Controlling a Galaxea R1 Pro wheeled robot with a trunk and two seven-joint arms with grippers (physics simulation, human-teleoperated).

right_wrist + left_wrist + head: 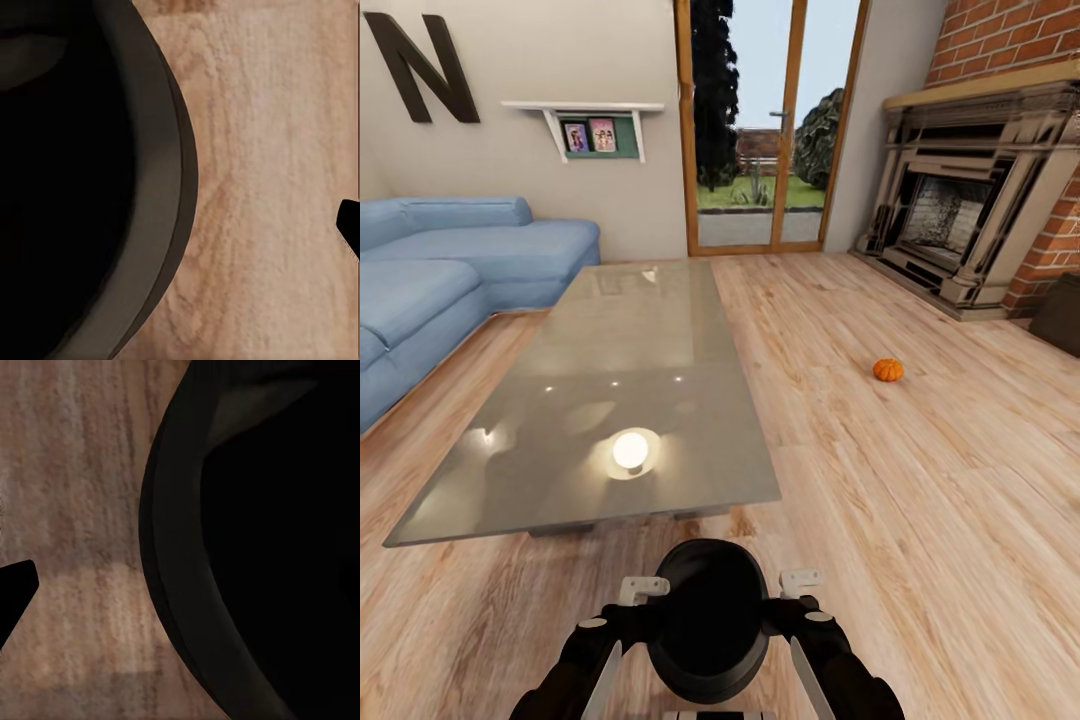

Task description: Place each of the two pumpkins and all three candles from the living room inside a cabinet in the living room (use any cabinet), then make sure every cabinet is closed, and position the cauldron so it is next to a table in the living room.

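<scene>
The black cauldron (707,620) is upright right in front of me, just short of the near end of the pale slab table (610,380). My left gripper (643,592) and right gripper (800,583) flank its rim, one on each side. In the left wrist view, the cauldron (247,540) curves past over the wood floor, and one dark fingertip (16,592) stands well clear of its wall. The right wrist view mirrors this, with the cauldron (82,180) and a lone fingertip (349,225) far from it. Both jaws look spread wide. One orange pumpkin (888,369) lies on the floor to the right. The candles and the cabinet are out of view.
A blue sofa (450,270) runs along the table's left side. The brick fireplace (980,200) fills the far right, with a dark object (1060,312) beside it. Glass doors (770,120) stand at the back. Open wood floor (920,500) lies to the right of the table.
</scene>
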